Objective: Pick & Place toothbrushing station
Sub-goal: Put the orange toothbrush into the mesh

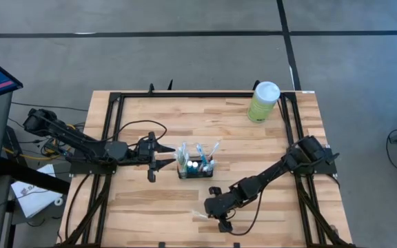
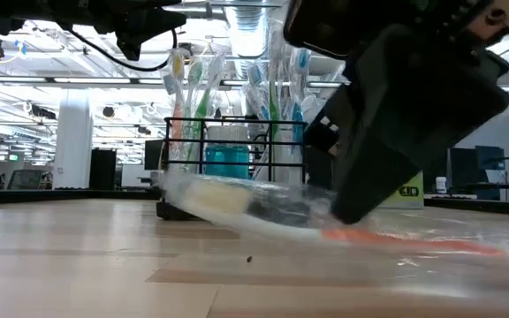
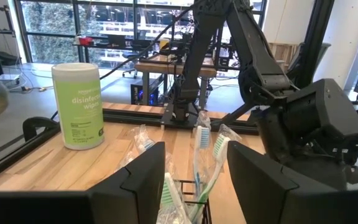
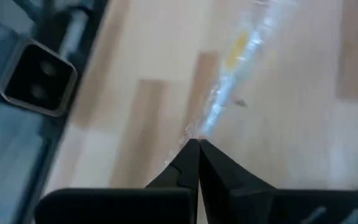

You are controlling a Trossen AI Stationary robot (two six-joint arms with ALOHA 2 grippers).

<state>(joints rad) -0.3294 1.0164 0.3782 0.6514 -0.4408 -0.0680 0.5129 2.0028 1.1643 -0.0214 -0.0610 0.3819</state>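
We see the toothbrushing station [image 1: 196, 167], a small black rectangular wire-mesh holder, standing upright near the centre of the high view on the pale wooden tabletop [image 1: 185, 117], with several plastic-wrapped toothbrushes [image 1: 198, 153] standing in its compartments. In the low view the same holder [image 2: 228, 163] sits mid-frame behind a clear-wrapped toothbrush [image 2: 263, 208] held by the right gripper, its orange handle end pointing to the right of the frame.

The right gripper [image 1: 220, 219] is at the lower centre of the high view, below and slightly right of the holder and apart from it. Its arm runs down from the right edge of the table, elbow bent, wrist tipped onto the wood. In its wrist view the jaws are clenched tip to tip on the end of the wrapped toothbrush's clear plastic [image 4: 229, 87].

The left gripper [image 1: 158, 157] reaches in level from the left of the high view, just beside the holder's left end, jaws partly open; we see the brush heads [image 3: 202, 138] between its fingers [image 3: 140, 180] in its wrist view.

A tall pale-green canister with a white lid [image 1: 263, 102] stands at the upper right of the high view; its label reads "disinfecting wipes" [image 3: 79, 107].
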